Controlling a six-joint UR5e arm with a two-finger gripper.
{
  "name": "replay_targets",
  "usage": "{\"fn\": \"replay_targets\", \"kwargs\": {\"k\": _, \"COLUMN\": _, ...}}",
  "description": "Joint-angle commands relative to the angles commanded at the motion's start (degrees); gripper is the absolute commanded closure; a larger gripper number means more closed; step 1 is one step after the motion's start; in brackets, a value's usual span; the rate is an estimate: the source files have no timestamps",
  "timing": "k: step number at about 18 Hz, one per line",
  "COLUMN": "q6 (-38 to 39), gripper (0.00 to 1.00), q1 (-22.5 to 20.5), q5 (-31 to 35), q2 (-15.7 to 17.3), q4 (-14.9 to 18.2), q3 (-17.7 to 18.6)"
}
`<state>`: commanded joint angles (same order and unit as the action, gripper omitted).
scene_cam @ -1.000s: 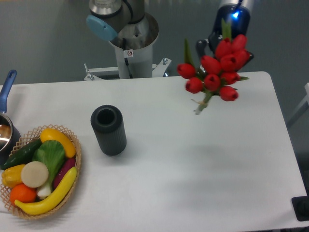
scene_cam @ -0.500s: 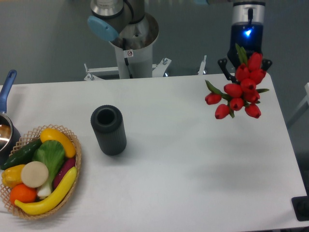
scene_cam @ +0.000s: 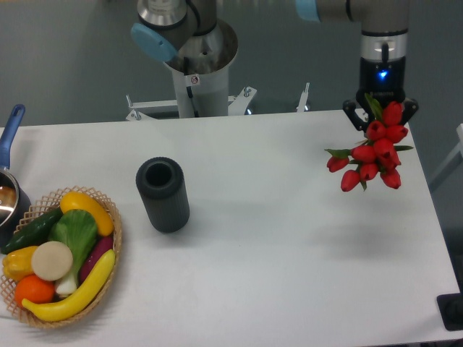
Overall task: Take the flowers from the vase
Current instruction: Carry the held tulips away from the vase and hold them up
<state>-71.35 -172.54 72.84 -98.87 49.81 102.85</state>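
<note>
The hand [scene_cam: 380,110] grips the flowers [scene_cam: 372,153], blooms hanging toward six o'clock over the surface [scene_cam: 289,238]; the vase [scene_cam: 163,194] stands well apart at nine o'clock.

the white table [scene_cam: 289,253] lies bare across its middle and right, open for passage. the dark ribbed cylinder vase [scene_cam: 163,194] stands upright left of centre. the wicker basket of fruit and vegetables [scene_cam: 59,256] and the blue-handled pot [scene_cam: 9,181] crowd the left edge. the arm's grey base column [scene_cam: 197,72] blocks the back.
</note>
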Motion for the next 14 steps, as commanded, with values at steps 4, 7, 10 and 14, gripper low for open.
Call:
{"fn": "replay_targets", "kwargs": {"k": 4, "q6": -3.17, "gripper": 1.00, "q1": 1.06, "q5": 4.41, "q2": -2.46, "q4": 3.88, "q3": -3.79}}
{"fn": "replay_targets", "kwargs": {"k": 7, "q6": -4.32, "gripper": 1.00, "q1": 1.94, "q5": 8.27, "q2": -3.70, "q4": 5.73, "q3": -5.46}}
{"fn": "replay_targets", "kwargs": {"k": 10, "q6": -6.42, "gripper": 1.00, "q1": 2.20, "q5": 9.51, "q2": -3.87, "q4": 6.17, "q3": -5.64}}
{"fn": "replay_targets", "kwargs": {"k": 14, "q6": -7.84, "gripper": 1.00, "q1": 2.38, "q5": 10.74, "q2": -4.05, "q4": 6.26, "q3": -5.03}}
